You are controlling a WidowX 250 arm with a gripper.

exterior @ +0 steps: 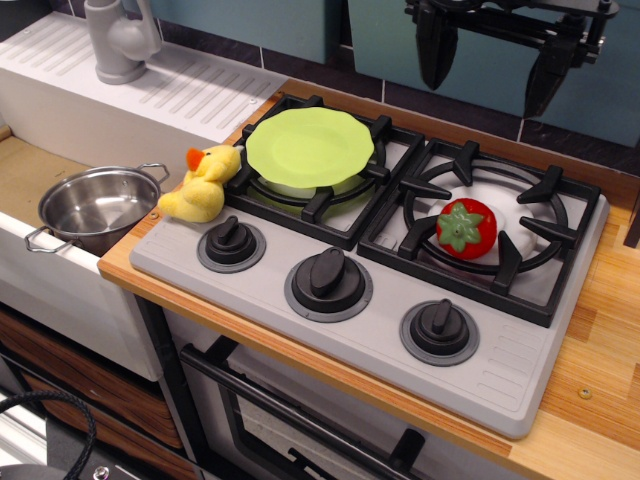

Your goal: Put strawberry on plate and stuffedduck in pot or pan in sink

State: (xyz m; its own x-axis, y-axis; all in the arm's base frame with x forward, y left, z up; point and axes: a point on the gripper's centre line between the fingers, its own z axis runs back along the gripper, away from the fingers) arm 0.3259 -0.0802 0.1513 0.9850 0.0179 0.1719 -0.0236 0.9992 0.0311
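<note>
The red strawberry (466, 228) with a green cap lies on the right burner grate. The lime-green plate (309, 146) rests on the left burner. The yellow stuffedduck (202, 184) sits at the stove's left edge, just left of the plate. The shiny steel pot (98, 207) stands empty in the sink (30, 165) with a tan bottom. My gripper (492, 75) hangs open and empty high above the back of the right burner, well above the strawberry.
A grey faucet (120, 40) and ribbed white drainboard (180, 85) sit behind the sink. Three black knobs (328, 273) line the stove's front. The wooden counter (600, 360) runs along the right. An oven door handle (300, 425) shows below.
</note>
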